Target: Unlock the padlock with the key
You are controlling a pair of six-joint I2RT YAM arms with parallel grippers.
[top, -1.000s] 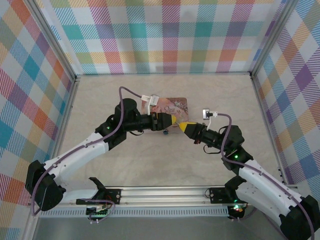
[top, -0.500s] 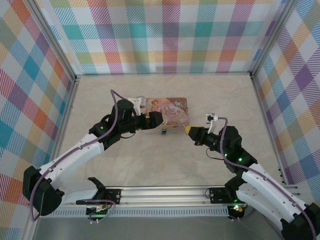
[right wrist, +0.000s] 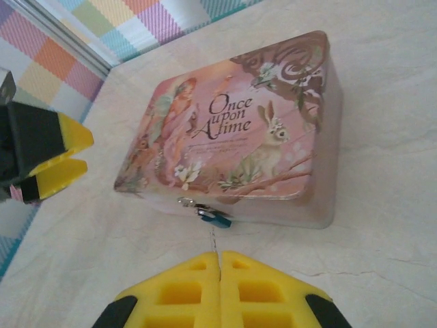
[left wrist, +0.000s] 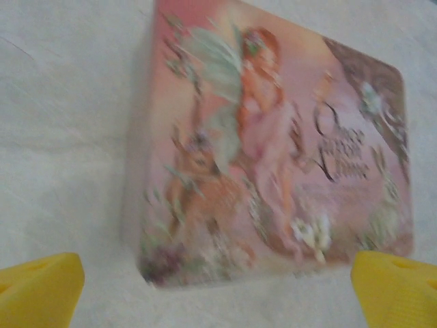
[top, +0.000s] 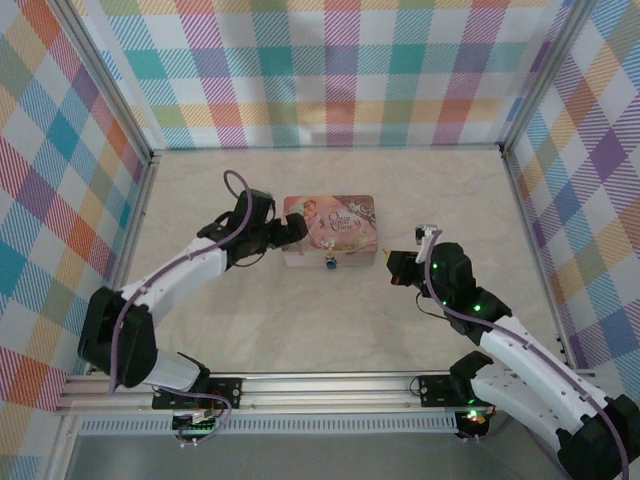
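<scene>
Top view: a pink tin [top: 335, 222] sits mid-counter [top: 250, 320], with a padlock [top: 328, 264] on its near side.

Left wrist: the left tool [left wrist: 218, 294] is spread wide and empty.

Right wrist: the right tool [right wrist: 218, 258] is clamped on the key [right wrist: 213, 239], a thin dark-grey sliver just beside the blue padlock.

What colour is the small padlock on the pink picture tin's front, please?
Teal-blue; the small padlock shows best in the right wrist view.

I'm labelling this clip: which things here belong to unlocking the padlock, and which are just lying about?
Part of the job: padlock on the latch of the pink tin; key pinched in the right gripper; left gripper, open, beside the tin.
Just there: checked walls; metal rail.
</scene>
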